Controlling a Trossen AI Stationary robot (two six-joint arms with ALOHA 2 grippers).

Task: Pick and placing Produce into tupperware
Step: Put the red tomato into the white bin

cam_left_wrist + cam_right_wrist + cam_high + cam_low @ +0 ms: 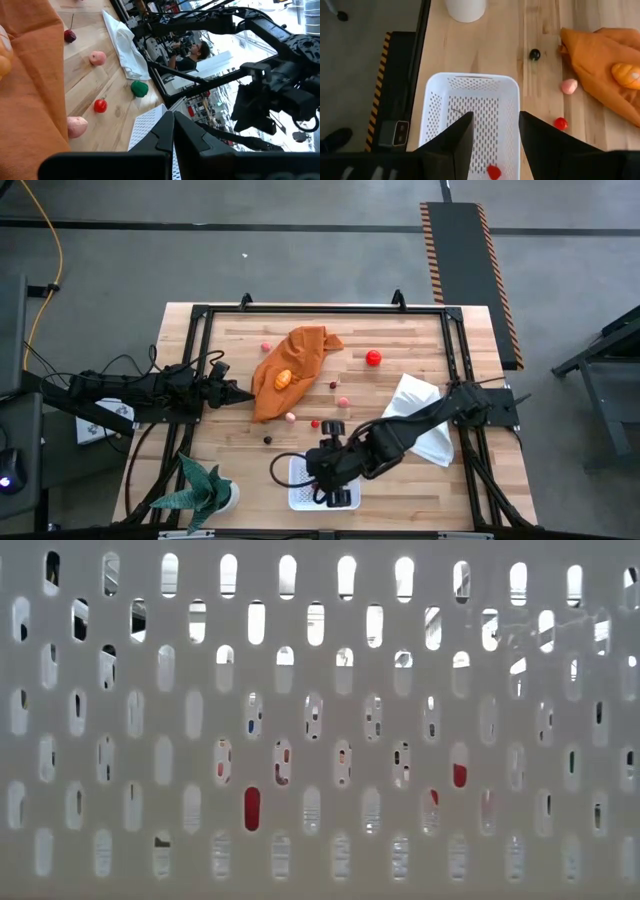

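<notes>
**Right arm over the tupperware, one red piece already in**

High view: right gripper (335, 480) hangs over the white tupperware (300, 498) at the table's near edge, next to the potted plant (205, 488). Left gripper (240, 395) is parked at the left side, tip hovering well above the edge of the orange cloth (290, 365). Loose produce is scattered mid-table: red piece (373, 358), pink piece (266, 346), orange piece (283, 378) lying on the cloth, several small ones between cloth and container. White cloth (420, 415) sits partly under the right arm.

Low view: blocked by the container's perforated wall (130, 720); red bits show through the slots, nothing more usable.

Left wrist view: fingers (192, 140) pressed together, holding nothing. Green piece (139, 88), red piece (100, 105) and pink pieces (98, 58) lie on the wood beyond, well apart from this gripper.

Right wrist view: fingers (455, 137) about half apart, nothing between them. Directly below, inside the tupperware (472, 82), lies a red piece (493, 172). Outside, a red piece (561, 123), pink piece (569, 86) and dark berry (534, 54) lie between the container and the cloth.

Judgement: this looks like the release step, or just after it. Next move calls for lifting clear and going for another loose piece.
</notes>
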